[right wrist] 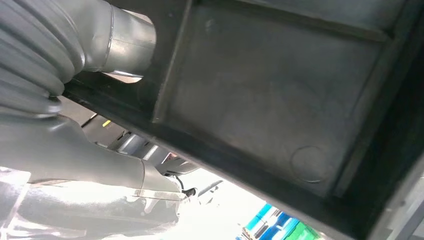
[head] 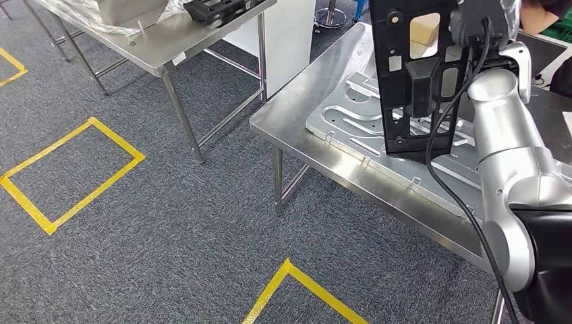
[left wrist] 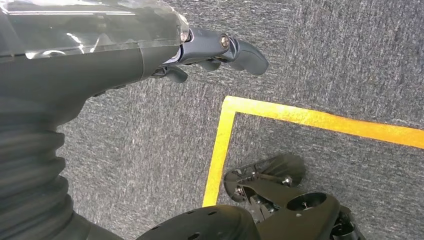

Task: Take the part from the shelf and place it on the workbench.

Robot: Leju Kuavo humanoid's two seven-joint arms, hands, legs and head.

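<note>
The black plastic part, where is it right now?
In the head view the black plastic part stands upright at the right, held by the right hand over the metal plate.

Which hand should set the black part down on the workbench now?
The right hand. It already holds the black part upright over the metal plate on the workbench. The left hand hangs over the carpet, away from the bench, holding nothing.

You see yellow tape outlines [head: 71,174] marking grey carpet [head: 168,229] beside a second steel table [head: 168,40] draped with clear plastic sheeting [head: 88,20].
</note>
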